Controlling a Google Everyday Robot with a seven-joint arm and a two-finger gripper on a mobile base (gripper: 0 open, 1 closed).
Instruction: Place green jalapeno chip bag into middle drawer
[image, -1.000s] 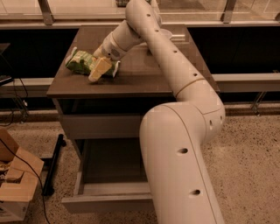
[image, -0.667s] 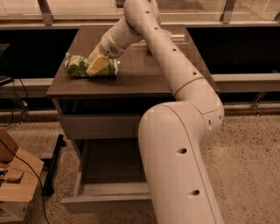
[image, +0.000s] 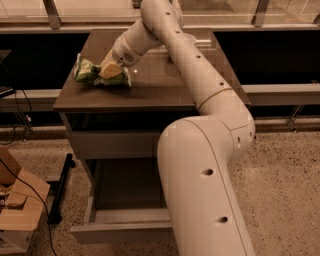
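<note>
The green jalapeno chip bag (image: 89, 71) lies crinkled on the brown cabinet top (image: 150, 85), near its left edge. My gripper (image: 111, 70) is down on the bag's right half, with green showing on both sides of it. The long white arm reaches in from the lower right and hides the middle of the top. The middle drawer (image: 125, 192) is pulled open below, with a dark flat bottom and nothing in it; its front panel (image: 120, 233) is nearest to me. The arm covers the drawer's right part.
The upper drawer front (image: 115, 145) is shut. A cardboard box (image: 17, 220) and black cables (image: 25, 190) lie on the speckled floor at left, beside a black stand (image: 61, 187). A rail and dark panels run behind the cabinet.
The gripper has moved slightly left and away from me. Its fingers have now closed on the bag.
</note>
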